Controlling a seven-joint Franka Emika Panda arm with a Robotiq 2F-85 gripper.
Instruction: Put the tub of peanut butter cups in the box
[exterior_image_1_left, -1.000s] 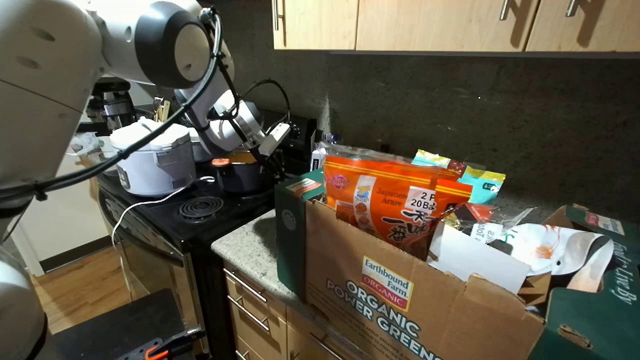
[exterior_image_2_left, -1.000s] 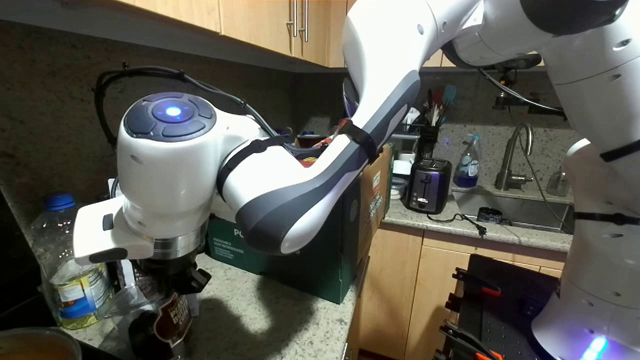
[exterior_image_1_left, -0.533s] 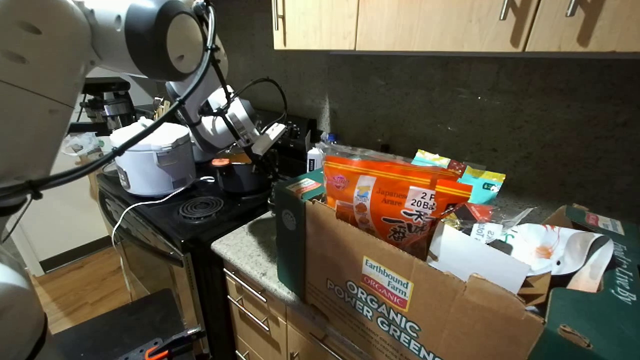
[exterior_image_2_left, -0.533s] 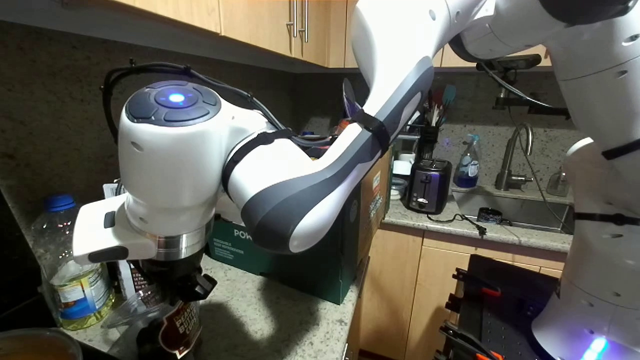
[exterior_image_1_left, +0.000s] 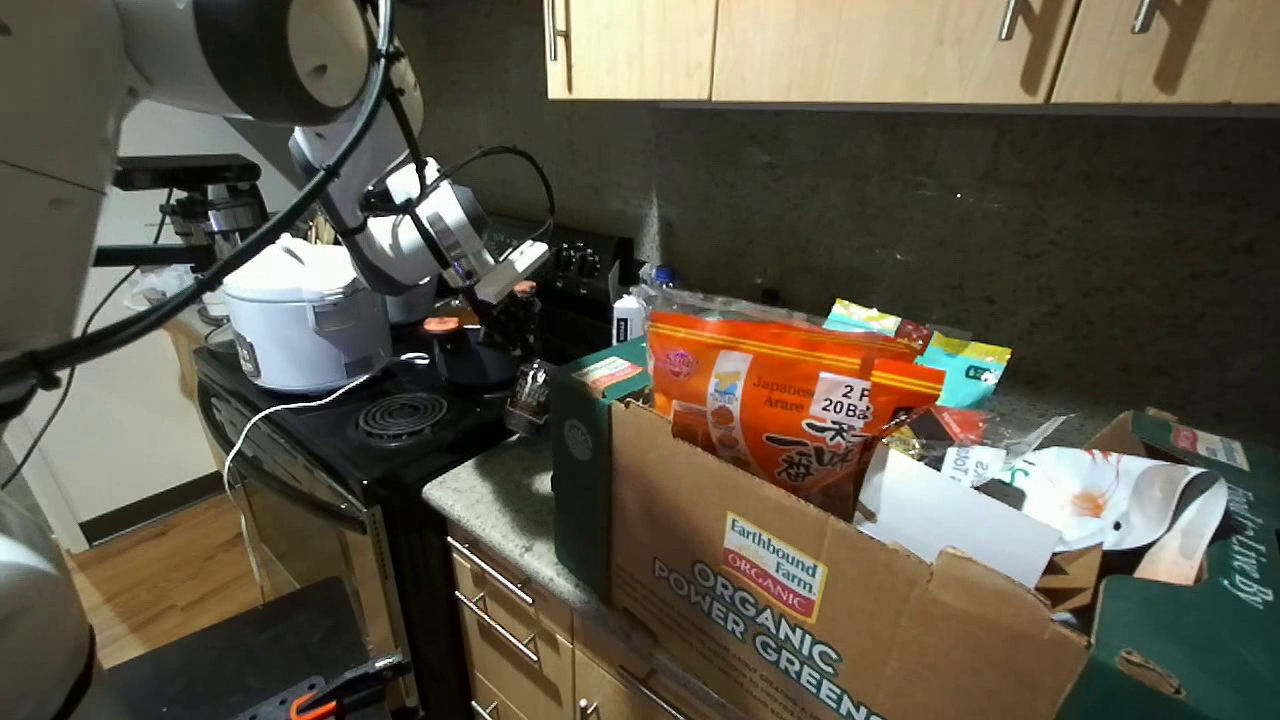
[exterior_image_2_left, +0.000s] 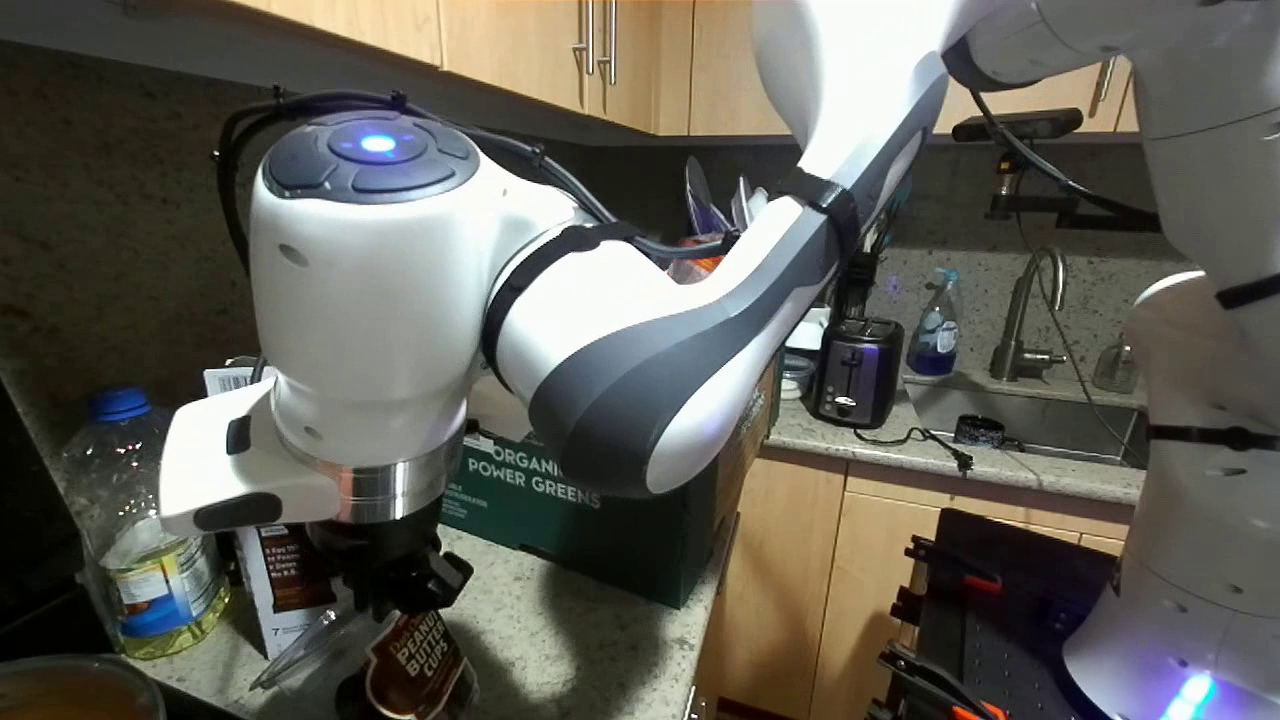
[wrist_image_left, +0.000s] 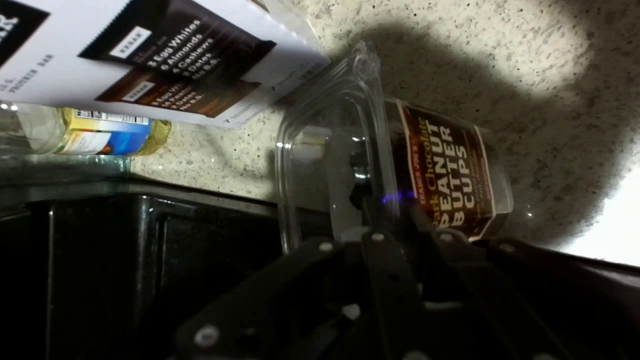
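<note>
The tub of peanut butter cups (wrist_image_left: 452, 170) is clear plastic with a brown label and dark contents; it hangs tilted beneath my gripper (wrist_image_left: 387, 212). My jaws are shut on its upper rim, beside a clear lid or flap (wrist_image_left: 300, 150) that spreads away from the label side. In an exterior view the tub (exterior_image_2_left: 420, 665) is below the gripper (exterior_image_2_left: 400, 600), its bottom cut off by the picture's edge. Another exterior view has the tub (exterior_image_1_left: 528, 398) small, between the stove and the box's near end. The box (exterior_image_1_left: 850, 600) is brown and green cardboard, standing on the counter.
Bags fill the box, with a tall orange bag (exterior_image_1_left: 780, 390) rising above its rim. A white bar carton (wrist_image_left: 165, 60) and an oil bottle (exterior_image_2_left: 150, 570) stand close to the tub. On the stove are a pot (exterior_image_1_left: 475, 360) and a rice cooker (exterior_image_1_left: 305, 315).
The gripper has carried the tub away from the oil bottle and carton, still gripping its rim. The tub, formerly hidden behind the box in an exterior view, now shows there.
</note>
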